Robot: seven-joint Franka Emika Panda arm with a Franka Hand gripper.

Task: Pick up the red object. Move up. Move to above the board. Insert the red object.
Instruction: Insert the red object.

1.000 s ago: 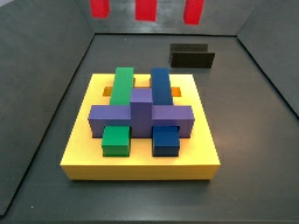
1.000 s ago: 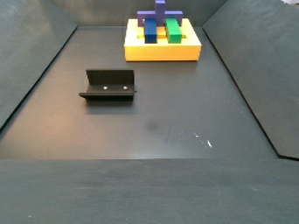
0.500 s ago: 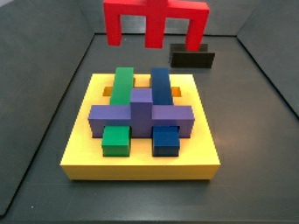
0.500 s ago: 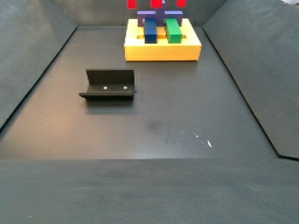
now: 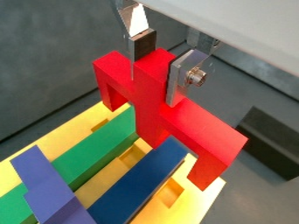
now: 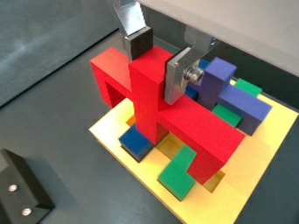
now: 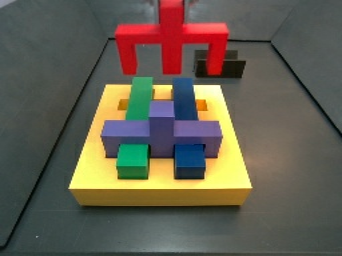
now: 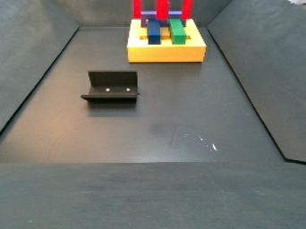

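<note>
gripper: the gripper (image 5: 162, 59) was closed on the stem of the red object, one silver finger (image 5: 184, 77) on each side of it; in both wrist views it hung above the board, also seen at (image 6: 156, 59); its fingers showed at the top edge of one side view.
red object: the red object (image 5: 163, 109) was held in the air, crossbar level, legs and stem pointing down; in a side view (image 7: 171, 42) it sat over the far end of the board, and whether it touched the blocks could not be told.
board: the yellow board (image 7: 94, 170) lay on the dark floor; in a side view (image 8: 166, 54) it was at the far end of the bin.
green block: a long green block (image 7: 139, 95) lay along the board, beside the blue one.
blue block: a long blue block (image 7: 183, 96) lay parallel to the green block.
purple block: the purple block (image 7: 160, 132) lay across the green and blue blocks, nearer the front.
fixture: the dark fixture (image 8: 111, 87) stood on the floor well apart from the board; two pale screw heads showed on its face.
writing: no letters or brand marks could be read on any piece.
</note>
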